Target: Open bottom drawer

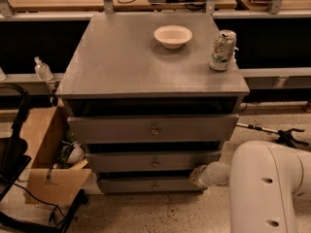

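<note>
Approach step: bottom drawer (126,185), lowest of three, near the floor, apparently closed; gripper (198,175) at its right end, grip state cannot be told; next move probably leftward to the centre knob (155,185).

Grey, flat-fronted bottom drawer (127,185), small round knob (154,185) at centre, lies immediately left of the end effector (197,175).
</note>
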Controlling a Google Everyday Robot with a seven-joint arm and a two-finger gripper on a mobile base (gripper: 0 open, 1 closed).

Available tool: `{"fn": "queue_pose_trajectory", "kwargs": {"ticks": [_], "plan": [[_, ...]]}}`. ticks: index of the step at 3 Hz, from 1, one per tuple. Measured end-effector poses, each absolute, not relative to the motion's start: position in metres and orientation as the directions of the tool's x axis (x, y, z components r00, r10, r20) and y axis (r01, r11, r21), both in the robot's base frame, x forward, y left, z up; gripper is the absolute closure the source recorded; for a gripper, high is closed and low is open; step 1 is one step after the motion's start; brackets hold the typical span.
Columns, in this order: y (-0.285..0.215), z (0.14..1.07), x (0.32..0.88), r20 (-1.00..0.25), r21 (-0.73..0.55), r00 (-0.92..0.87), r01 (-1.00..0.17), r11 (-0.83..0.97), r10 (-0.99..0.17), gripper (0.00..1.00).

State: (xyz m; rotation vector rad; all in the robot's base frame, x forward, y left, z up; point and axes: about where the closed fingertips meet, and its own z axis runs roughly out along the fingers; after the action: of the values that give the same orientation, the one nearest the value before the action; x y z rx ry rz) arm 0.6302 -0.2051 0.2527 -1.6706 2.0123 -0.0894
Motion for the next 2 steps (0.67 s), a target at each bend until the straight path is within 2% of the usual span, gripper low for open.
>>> {"fn": "queue_pose_trajectory", "kwargs": {"ticks": [1,2], "plan": [[-0.205,0.253,0.63,-0.345,-0.369,-0.105,-0.899,0.237,-0.933,1.0],[-0.193,0.25,0.584,-0.37,-0.336,-0.08,-0.917,0.214,-0.925,1.0]]}}
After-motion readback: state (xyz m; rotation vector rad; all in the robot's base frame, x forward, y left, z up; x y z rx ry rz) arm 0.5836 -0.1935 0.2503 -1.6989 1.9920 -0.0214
